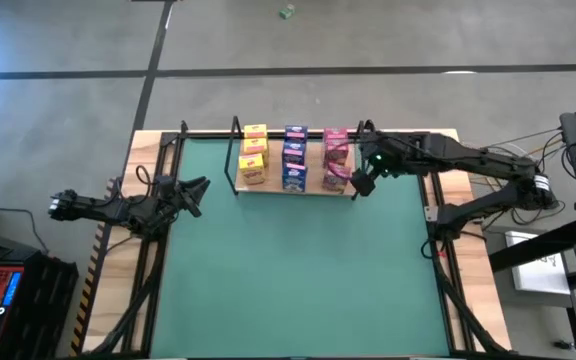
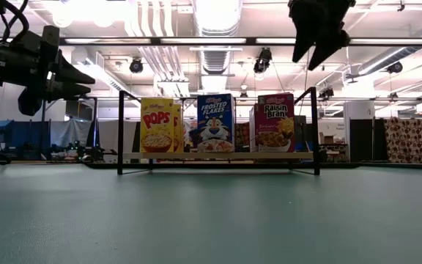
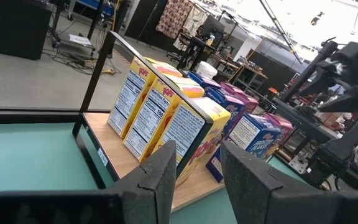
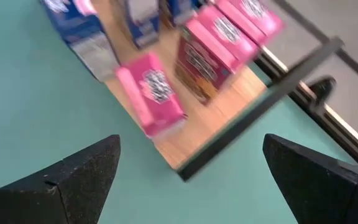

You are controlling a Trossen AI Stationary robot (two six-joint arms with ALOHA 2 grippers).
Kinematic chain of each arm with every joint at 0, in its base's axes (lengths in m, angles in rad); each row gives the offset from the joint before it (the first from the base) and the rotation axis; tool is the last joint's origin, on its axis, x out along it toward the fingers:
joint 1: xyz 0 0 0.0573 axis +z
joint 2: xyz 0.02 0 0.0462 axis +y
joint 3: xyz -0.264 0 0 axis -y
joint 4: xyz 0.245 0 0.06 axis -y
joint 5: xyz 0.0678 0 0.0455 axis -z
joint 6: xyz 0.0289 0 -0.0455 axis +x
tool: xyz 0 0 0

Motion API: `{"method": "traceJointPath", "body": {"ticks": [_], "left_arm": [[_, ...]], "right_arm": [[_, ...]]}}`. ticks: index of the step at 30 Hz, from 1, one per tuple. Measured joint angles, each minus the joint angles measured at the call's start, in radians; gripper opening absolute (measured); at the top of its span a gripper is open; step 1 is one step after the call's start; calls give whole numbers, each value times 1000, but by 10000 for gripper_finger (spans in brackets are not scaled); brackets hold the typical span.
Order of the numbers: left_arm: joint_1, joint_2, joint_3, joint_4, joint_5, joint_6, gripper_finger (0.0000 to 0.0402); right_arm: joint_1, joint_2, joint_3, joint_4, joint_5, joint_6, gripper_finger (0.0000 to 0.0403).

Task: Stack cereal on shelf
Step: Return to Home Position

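Observation:
The shelf's light wood board (image 1: 273,172) lies at the far middle of the green mat. On it the cereal boxes stand upright in three rows: yellow (image 1: 253,155), blue (image 1: 294,158) and pink (image 1: 335,155). The nearest pink box (image 4: 151,93) is turned a little askew. My right gripper (image 1: 360,183) hangs open above the shelf's right end, slanting down, with nothing between its fingers (image 4: 191,142). My left gripper (image 1: 200,197) waits at the mat's left edge, level and partly open on nothing, pointing toward the shelf (image 3: 197,168).
Thin black wire uprights (image 2: 120,132) (image 2: 316,132) rise at both ends of the shelf. The green mat (image 1: 298,270) stretches bare from the shelf to the near edge. Wooden table strips flank it, and cables and equipment (image 1: 568,170) sit off to the right.

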Motion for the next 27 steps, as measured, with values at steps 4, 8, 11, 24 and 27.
{"method": "traceJointPath", "body": {"ticks": [4,8,11,24,27], "left_arm": [[0,0,0,0,0,0,109],[0,0,0,0,0,0,109],[0,0,0,0,0,0,109],[0,0,0,0,0,0,109],[0,0,0,0,0,0,109]], "right_arm": [[56,-84,-112,150,32,-26,384],[128,-173,-252,333,75,-69,384],[187,-240,-365,487,126,-112,384],[388,-404,-757,1164,366,-430,383],[398,-429,-854,1367,364,-534,383]]}}
